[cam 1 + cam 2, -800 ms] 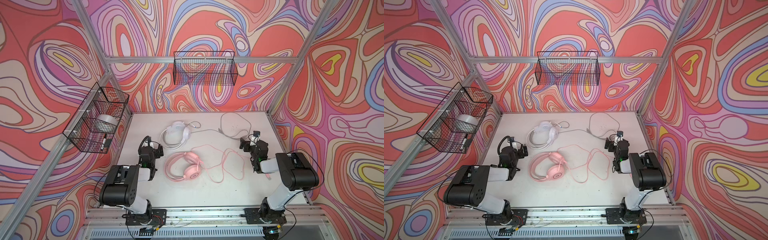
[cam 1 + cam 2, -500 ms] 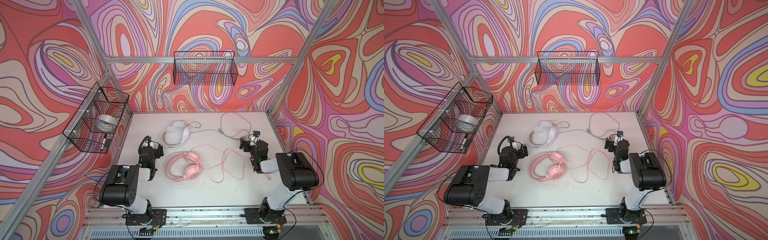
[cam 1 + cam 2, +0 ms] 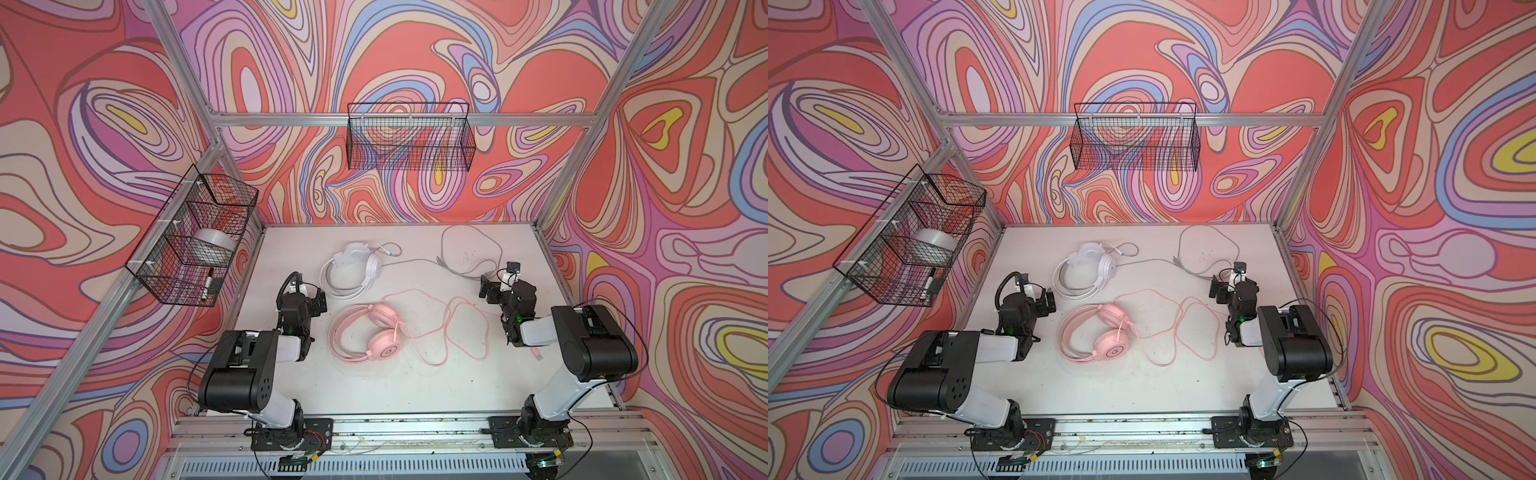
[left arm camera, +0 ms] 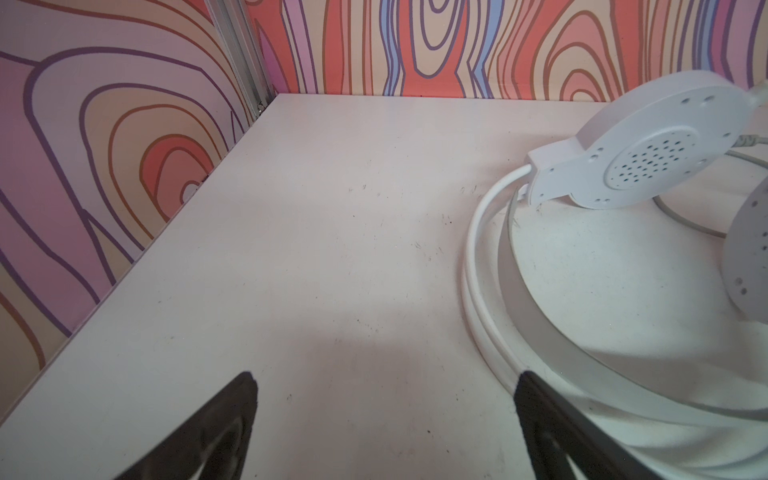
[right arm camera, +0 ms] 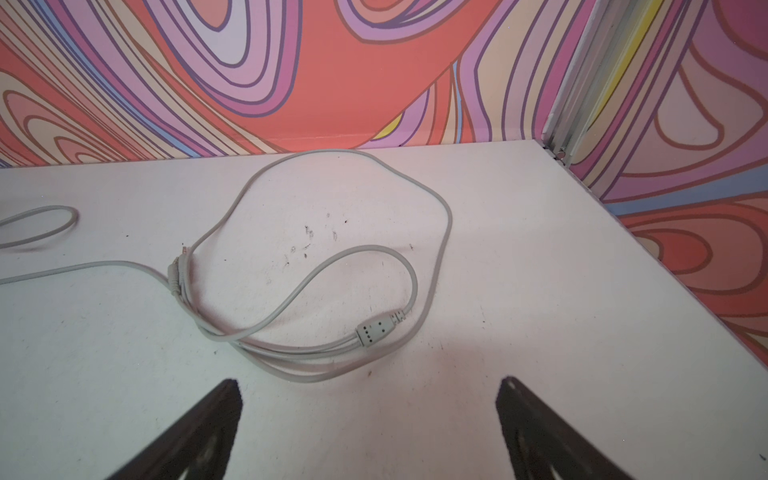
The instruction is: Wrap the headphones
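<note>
1. The left fingers [image 4: 195,436] stand spread wide and empty, low over the tabletop [image 3: 395,386]. The band of the white headset [image 3: 355,254] lies just beside one of them; whether they touch cannot be told.
2. The right fingers [image 5: 540,432] are likewise spread and hold nothing. They point at the loose loops of the grey cord [image 5: 376,330].
3. Between the arms the pink headset [image 3: 384,347] lies flat, and its pink cord [image 3: 415,292] sprawls toward the right arm.
4. Neither cord is wound, so the wrapping appears not yet begun; both arms are standing still.
5. The next move likely calls for one arm to pin a headset. The other would pinch its cord near the free end and lead it round the band.
6. Only the right wrist view shows the grey cord's splitter block and plug ends.
7. The left wrist view shows the white earcup's perforated inner face.
8. The pink headset appears in both top views alone.
</note>
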`<control>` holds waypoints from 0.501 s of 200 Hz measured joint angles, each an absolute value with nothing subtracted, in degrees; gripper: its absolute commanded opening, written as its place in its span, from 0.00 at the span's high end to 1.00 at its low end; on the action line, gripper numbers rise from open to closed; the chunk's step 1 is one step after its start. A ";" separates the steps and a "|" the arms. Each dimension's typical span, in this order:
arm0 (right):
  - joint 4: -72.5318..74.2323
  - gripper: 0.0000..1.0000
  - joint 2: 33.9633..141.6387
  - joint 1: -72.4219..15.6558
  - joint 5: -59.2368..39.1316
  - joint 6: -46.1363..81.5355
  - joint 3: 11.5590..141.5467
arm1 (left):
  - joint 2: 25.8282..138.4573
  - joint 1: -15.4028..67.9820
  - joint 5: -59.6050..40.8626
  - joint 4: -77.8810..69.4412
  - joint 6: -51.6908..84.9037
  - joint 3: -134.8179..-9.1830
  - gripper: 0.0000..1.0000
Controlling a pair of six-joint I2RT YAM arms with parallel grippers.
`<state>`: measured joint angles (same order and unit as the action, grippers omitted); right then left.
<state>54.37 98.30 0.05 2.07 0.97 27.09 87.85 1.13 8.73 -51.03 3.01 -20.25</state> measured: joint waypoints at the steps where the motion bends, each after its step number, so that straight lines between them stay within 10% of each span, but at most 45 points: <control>1: 54.39 0.01 98.30 0.05 2.07 0.97 27.09 | 87.85 1.13 8.73 -51.03 3.01 -20.25 0.00; 100: 54.43 0.02 98.26 0.05 2.02 0.95 27.00 | 87.85 1.13 8.36 -51.00 2.59 -20.25 0.00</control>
